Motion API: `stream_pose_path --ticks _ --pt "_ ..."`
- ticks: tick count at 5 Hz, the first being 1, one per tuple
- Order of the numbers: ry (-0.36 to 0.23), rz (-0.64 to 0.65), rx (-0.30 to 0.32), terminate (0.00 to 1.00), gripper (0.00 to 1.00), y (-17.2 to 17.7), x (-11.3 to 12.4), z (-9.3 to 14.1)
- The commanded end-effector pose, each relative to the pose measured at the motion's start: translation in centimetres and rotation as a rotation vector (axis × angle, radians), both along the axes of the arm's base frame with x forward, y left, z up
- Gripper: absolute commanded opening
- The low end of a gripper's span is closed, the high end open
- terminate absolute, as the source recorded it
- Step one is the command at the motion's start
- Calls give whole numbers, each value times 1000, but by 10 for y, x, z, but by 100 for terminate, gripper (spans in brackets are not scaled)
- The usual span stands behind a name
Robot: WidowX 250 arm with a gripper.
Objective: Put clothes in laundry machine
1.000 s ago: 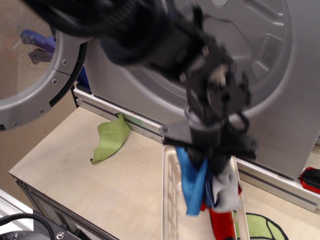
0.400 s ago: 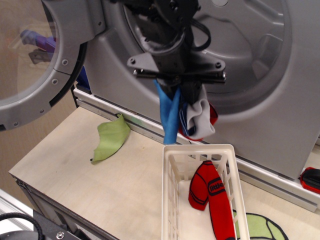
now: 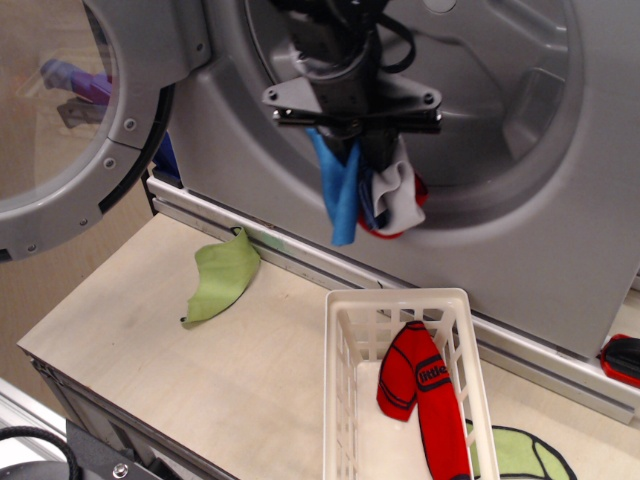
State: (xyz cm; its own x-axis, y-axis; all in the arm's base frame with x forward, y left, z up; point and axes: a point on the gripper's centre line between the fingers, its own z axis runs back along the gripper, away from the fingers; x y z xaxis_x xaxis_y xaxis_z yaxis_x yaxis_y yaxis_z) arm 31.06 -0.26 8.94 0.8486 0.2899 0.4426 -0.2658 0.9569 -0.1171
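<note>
My gripper (image 3: 362,138) is shut on the bundle of clothes (image 3: 368,192): a bright blue cloth, a grey-white piece, red and dark blue bits. The bundle hangs below the gripper in front of the lower rim of the drum opening of the grey laundry machine (image 3: 540,210). The machine's round grey-rimmed door (image 3: 75,130) stands open at the left. The black arm reaches down from the top of the view across the drum opening.
A white slatted basket (image 3: 345,345) stands below, holding a red and black garment (image 3: 420,390). A green cloth (image 3: 222,280) lies on the wooden table at the left. A green patch (image 3: 520,452) and a red object (image 3: 622,358) lie at the right.
My gripper has lifted the clothes bundle up out of the basket and carried it left and up to the drum opening. The red garment stays in the basket.
</note>
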Motion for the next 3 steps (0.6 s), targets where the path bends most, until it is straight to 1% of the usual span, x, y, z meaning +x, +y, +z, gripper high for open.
stream_pose_path --ticks 1,2,3 --pt "-94 28 -16 0 0 1 35 19" --pt "-94 52 -29 0 0 1 50 18" --pt "-105 78 -35 0 0 4 61 11"
